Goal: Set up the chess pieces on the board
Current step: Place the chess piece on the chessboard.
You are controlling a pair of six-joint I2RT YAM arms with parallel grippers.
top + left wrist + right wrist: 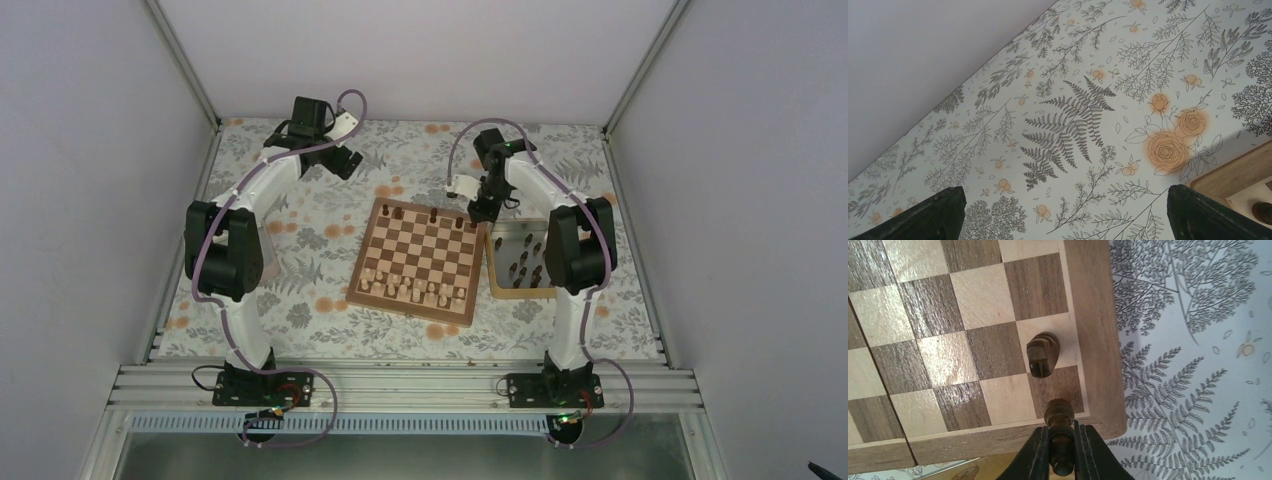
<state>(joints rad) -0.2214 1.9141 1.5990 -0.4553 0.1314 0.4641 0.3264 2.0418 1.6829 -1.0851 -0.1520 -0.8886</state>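
The board [420, 255] lies mid-table, with pale chessmen along its near rows and a few dark chess pieces [399, 213] on the far row. My right gripper [1061, 432] is shut on a dark chess piece [1059, 412], held just over the board's corner by its wooden border [1093, 315]. One dark piece [1043, 354] stands on a light square close by. In the top view the right gripper [483, 208] hangs at the board's far right corner. My left gripper [1063, 220] is open over bare cloth, with nothing between its fingers [933, 215].
A tan-rimmed tray [497, 270] right of the board holds several dark pieces [520, 262]. The flowered cloth [1063, 125] covers the table. A corner of the board [1238, 172] shows at the right of the left wrist view. White walls close in three sides.
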